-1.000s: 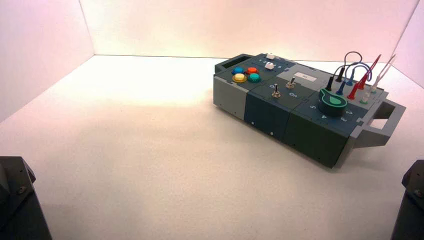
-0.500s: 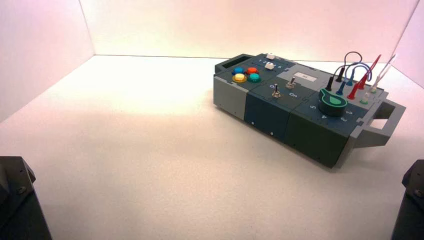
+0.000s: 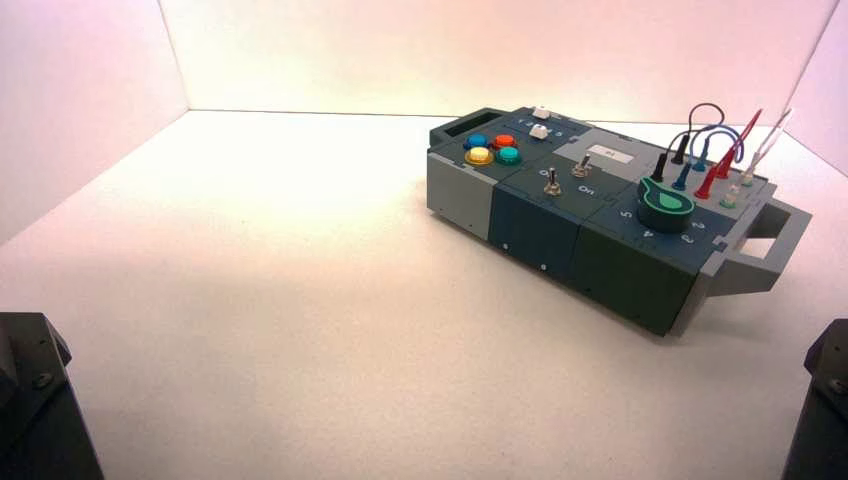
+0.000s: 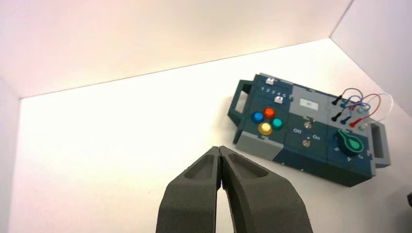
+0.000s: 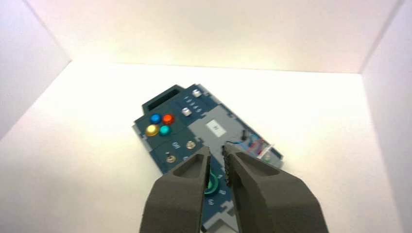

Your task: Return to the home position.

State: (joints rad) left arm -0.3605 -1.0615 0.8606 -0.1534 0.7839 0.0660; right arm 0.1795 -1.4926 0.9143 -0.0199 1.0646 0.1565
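The grey and dark blue box (image 3: 535,228) stands turned on the table at the right. It bears a cluster of four coloured buttons (image 3: 492,148), two toggle switches (image 3: 551,182), a green knob (image 3: 667,203) and looped wires (image 3: 715,150). Both arms are drawn back at the near edge, far from the box. Only their dark bodies show at the lower left (image 3: 30,400) and lower right (image 3: 822,400) corners. My left gripper (image 4: 219,148) is shut and empty, its tips touching. My right gripper (image 5: 217,150) is empty, with a narrow gap between its tips. It looks down on the box (image 5: 170,104) from a distance.
White walls close the table at the back and both sides. The box has grey handles at both ends, one at the far right (image 3: 775,245). The bare white tabletop (image 3: 260,260) spreads to the left and in front of the box.
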